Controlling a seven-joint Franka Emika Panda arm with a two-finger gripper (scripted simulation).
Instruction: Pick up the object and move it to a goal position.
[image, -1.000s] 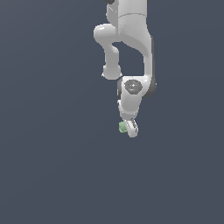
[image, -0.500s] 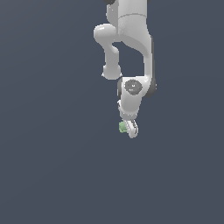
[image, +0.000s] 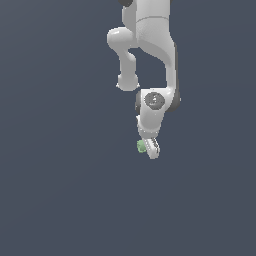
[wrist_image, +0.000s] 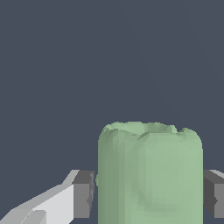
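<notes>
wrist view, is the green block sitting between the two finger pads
Yes, the green block fills the gap between the end effector's dark finger pads.

So the surface (image: 50, 175) is just one even dark slate blue-grey that runs to every edge of the exterior view, and the wrist view has the same flat colour behind everything. Could be a floor or tabletop, could be plain backdrop, I honestly can't tell. The little green piece (image: 141, 146) isn't lying on it: it's pinched in the gripper (image: 149, 150), seen against that grey.
</notes>
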